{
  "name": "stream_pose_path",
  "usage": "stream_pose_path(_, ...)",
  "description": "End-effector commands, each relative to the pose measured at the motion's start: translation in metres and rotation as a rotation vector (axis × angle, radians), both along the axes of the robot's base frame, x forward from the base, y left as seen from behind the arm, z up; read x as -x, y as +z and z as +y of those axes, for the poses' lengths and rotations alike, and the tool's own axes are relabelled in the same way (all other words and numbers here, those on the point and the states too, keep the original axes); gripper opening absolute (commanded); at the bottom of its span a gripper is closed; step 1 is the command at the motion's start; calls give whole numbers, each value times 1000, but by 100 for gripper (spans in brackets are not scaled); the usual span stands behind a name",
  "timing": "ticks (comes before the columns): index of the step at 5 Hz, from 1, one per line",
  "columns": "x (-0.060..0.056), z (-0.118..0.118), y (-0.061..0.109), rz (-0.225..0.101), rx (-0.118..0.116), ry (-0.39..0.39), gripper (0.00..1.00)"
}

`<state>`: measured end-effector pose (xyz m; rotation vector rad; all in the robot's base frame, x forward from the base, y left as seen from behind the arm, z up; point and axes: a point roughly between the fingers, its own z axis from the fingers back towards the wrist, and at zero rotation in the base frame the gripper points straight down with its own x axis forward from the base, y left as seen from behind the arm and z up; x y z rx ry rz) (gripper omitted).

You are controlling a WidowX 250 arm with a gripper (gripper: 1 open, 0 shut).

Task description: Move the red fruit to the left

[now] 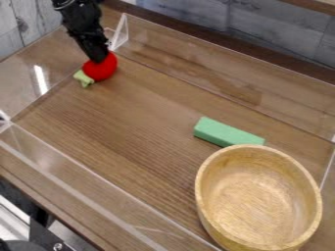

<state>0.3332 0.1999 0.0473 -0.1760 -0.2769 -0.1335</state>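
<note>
The red fruit (101, 68) is a small matte red piece with a pale green leafy end pointing left. It rests low on the wooden tabletop at the far left. My black gripper (94, 56) comes down on it from above and is shut on its top. The fingertips are partly hidden against the fruit.
A flat green block (228, 131) lies right of centre. A large wooden bowl (258, 203) fills the near right corner. Clear plastic walls (26, 74) fence the table on all sides, close to the fruit on the left.
</note>
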Motion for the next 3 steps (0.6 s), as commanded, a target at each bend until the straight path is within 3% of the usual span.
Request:
stream_pose_path(1,-2,16,17,-31,-26,76,100)
stream_pose_path(2,0,22,20,-26,-23,146,100)
stream_pose_path(3,-2,22,27,-22,-31,144,100)
